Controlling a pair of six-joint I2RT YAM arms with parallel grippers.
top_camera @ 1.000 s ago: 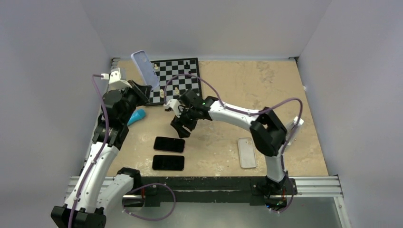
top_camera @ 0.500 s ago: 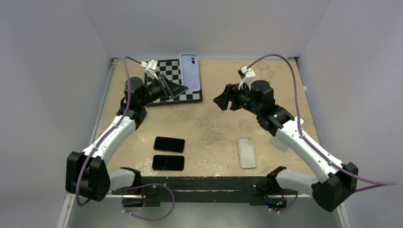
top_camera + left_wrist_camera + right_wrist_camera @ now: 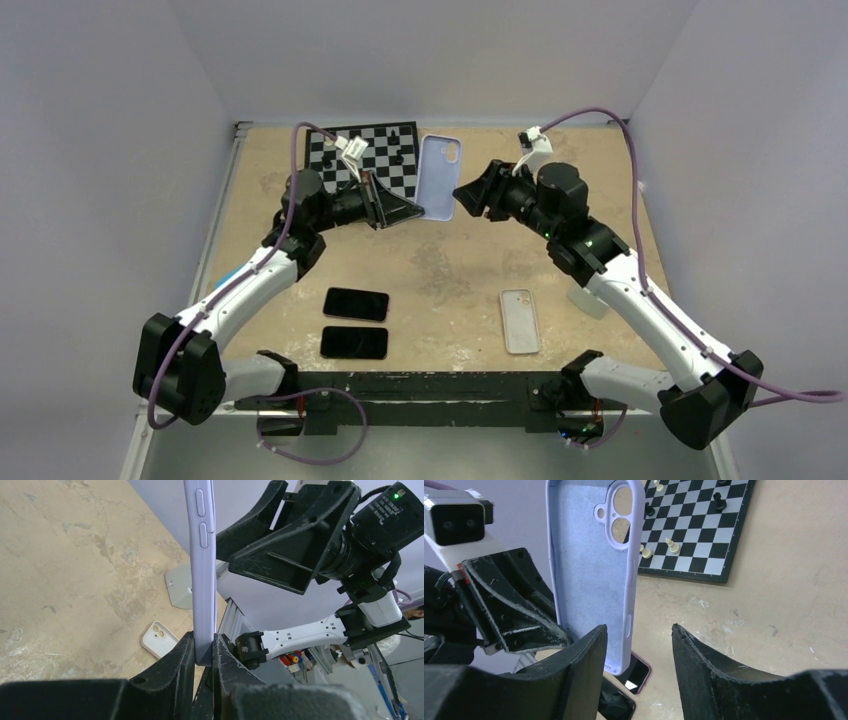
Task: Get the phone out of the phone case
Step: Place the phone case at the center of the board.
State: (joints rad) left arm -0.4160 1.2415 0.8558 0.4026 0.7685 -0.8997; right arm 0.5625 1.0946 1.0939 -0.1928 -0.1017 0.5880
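My left gripper [image 3: 408, 212] [image 3: 204, 647] is shut on the bottom end of a lavender phone case [image 3: 438, 176] [image 3: 202, 580] and holds it upright above the table. In the right wrist view the phone case [image 3: 589, 570] shows its bare inner lining, and the tan table top shows through its camera hole. My right gripper [image 3: 466, 197] [image 3: 640, 627] is open, with the case's side edge standing in the gap between its jaws. Two black phones [image 3: 356, 303] [image 3: 353, 342] lie screen-up on the table near the front left.
A chessboard [image 3: 370, 160] with a few pieces lies at the back left, under my left forearm. A white phone case [image 3: 520, 320] lies face down at the front right. Grey walls close in the table on three sides.
My left arm carried the lavender case from the back left rightward over the chessboard. My right arm left the phones, swung to the back right, then closed in on the case with its jaws narrowing.
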